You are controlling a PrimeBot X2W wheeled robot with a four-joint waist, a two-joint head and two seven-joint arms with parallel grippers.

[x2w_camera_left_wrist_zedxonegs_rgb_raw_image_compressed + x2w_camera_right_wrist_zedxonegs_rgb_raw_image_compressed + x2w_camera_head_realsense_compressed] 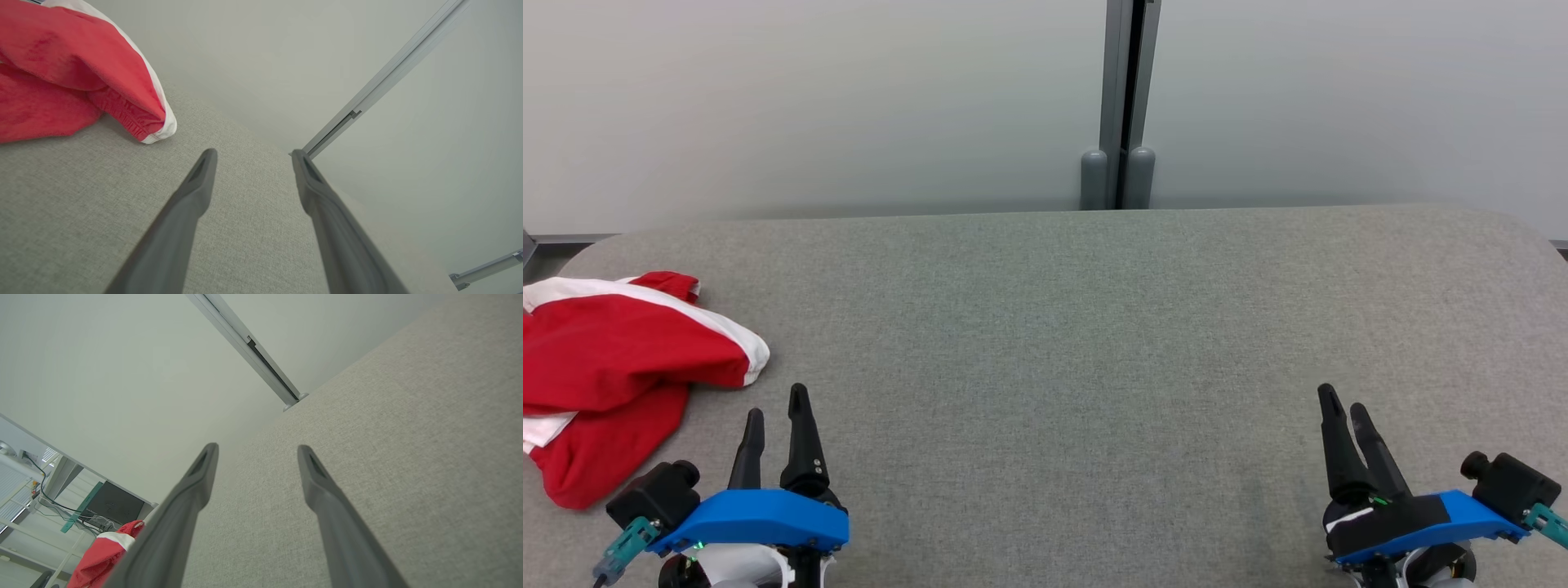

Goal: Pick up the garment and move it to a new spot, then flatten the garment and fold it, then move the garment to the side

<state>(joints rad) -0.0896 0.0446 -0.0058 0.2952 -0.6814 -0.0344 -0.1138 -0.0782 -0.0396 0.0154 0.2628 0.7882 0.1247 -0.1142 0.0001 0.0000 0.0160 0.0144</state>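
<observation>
Found garment (629,367), red with white trim, bunched at left edge of table (1094,343), near side. Saw left gripper (776,400) just beside it, parted and empty; right gripper (1342,398) well apart at far right, likewise parted and empty. Judged step in hand: first pick, not yet begun. Judged best: reach with left gripper kept wide, down onto thick red fold near white hem, pinch several layers, lift clear before carrying to centre. Noted risk: thin pinch slipping. Read no brand, label or writing.

Right gripper (257,448), fingers apart, grey table (408,437) beneath, red garment (102,555) (white-trimmed) lower left
</observation>
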